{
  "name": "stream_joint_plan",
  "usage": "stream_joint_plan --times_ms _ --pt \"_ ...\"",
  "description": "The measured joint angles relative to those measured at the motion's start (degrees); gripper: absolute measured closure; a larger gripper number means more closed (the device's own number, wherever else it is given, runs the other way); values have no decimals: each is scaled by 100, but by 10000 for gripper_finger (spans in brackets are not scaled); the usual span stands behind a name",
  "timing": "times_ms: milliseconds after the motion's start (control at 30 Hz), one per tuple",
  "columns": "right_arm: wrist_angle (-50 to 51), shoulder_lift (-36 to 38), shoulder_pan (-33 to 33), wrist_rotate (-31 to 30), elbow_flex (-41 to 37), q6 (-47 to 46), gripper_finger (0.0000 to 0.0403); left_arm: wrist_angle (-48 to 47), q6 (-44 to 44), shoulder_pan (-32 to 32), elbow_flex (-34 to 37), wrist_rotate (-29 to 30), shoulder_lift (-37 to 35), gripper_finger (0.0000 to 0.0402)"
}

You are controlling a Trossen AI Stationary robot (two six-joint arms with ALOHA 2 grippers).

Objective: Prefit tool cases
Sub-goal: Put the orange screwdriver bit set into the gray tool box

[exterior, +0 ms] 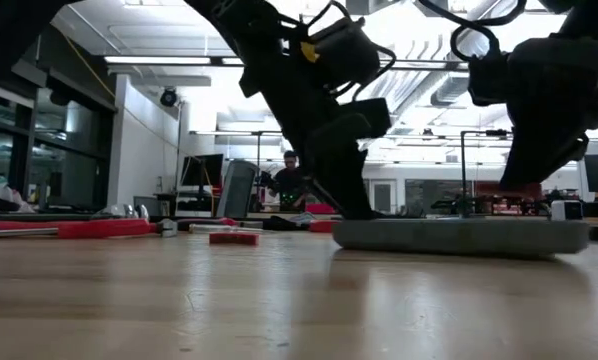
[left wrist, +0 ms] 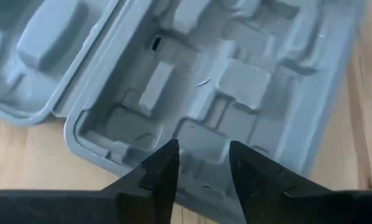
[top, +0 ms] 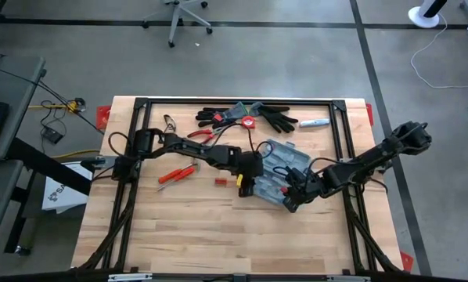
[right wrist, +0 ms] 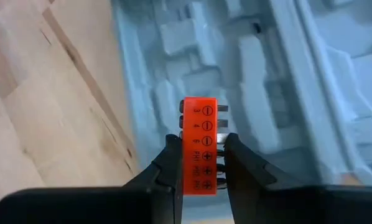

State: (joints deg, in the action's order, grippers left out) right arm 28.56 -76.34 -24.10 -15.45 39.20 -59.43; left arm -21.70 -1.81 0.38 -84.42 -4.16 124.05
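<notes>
The wooden table (top: pixel 187 227) carries the open tool case (top: pixel 281 168) near centre, black gloves (top: pixel 242 117) at twelve o'clock, and red-handled tools (top: pixel 177 174), perhaps screwdrivers, towards nine.

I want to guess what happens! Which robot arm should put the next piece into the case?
Probably the right one. Its hand already pinches the orange bit holder above the open case; the left hand is empty.

Both arms are built of dark, near-black segments w/ rounded joint housings. Thin black cables are looped loosely along the left arm (top: pixel 195 150) and the right arm (top: pixel 367 162). A small yellow mark is seen on the left arm's wrist end, nr the left gripper (left wrist: pixel 201 180). Fingers (left wrist: pixel 161 177) are matte black, wedge-shaped, tapering to blunt tips. The right gripper (right wrist: pixel 201 174) is fitted w/ matching black fingers.
</notes>
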Motion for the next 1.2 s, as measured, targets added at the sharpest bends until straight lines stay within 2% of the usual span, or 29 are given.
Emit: stream_joint_plan --times_ms 100,233,500,800,967,1200 --pt "-112 -2 0 -63 0 95 328 -156 -344 218 58 34 7 296" --pt "-323 -2 9 -75 0 147 328 102 -979 565 70 19 -4 326" --pt "-564 -4 9 -152 2 349 328 145 -1315 998 112 859 -180 397" --pt "-1729 -336 4 -95 4 836 328 -6 -1404 1072 103 1453 -781 401" --pt "-1972 -673 4 83 4 1003 328 -76 -1506 1204 165 1353 -848 401" --pt "-1999 -726 -165 143 4 1157 328 75 -1773 1333 632 1191 -846 401"
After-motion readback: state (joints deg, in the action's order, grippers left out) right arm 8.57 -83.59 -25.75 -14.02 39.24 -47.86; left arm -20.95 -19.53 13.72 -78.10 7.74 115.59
